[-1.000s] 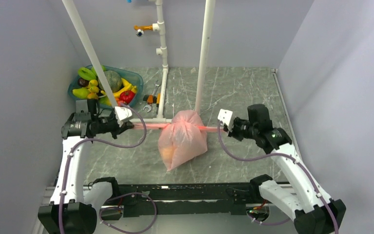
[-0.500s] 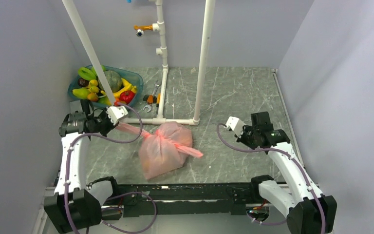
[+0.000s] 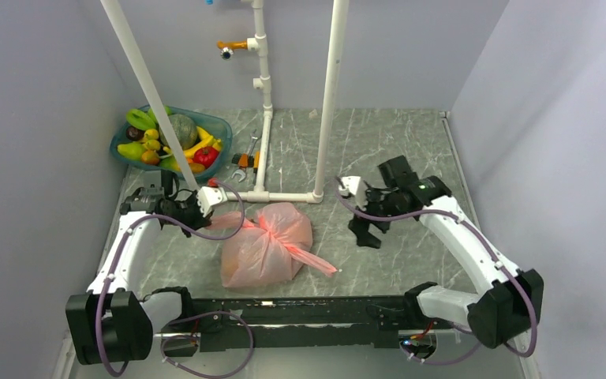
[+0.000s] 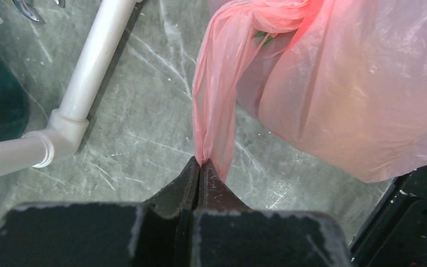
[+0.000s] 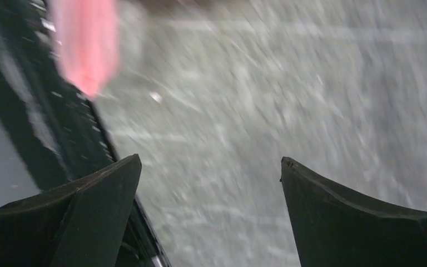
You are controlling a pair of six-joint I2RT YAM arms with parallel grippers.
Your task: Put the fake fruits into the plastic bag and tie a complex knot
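Grey stone table (image 3: 394, 150) holds the plastic bag (image 3: 264, 253) near the front, with its knot (image 3: 271, 227) on top. The film looks thin, soft and slippery, so the tails seem best to grab. The left gripper (image 4: 200, 163) pinches one tail. The right gripper (image 5: 210, 161) is spread wide, away from the bag.

The bag (image 3: 267, 251) was seen to be made of thin, translucent pink plastic film, wrinkled and faintly shiny. The fruits (image 3: 181, 129) were moulded in glossy plastic and held in a smooth teal plastic basin (image 3: 221, 125). The pipes (image 3: 330, 87) were made of smooth white plastic. The table (image 3: 394, 142) was finished as matt grey veined stone. The fingers (image 5: 89, 211) of the right gripper (image 5: 209, 161) were formed in matt black plastic.
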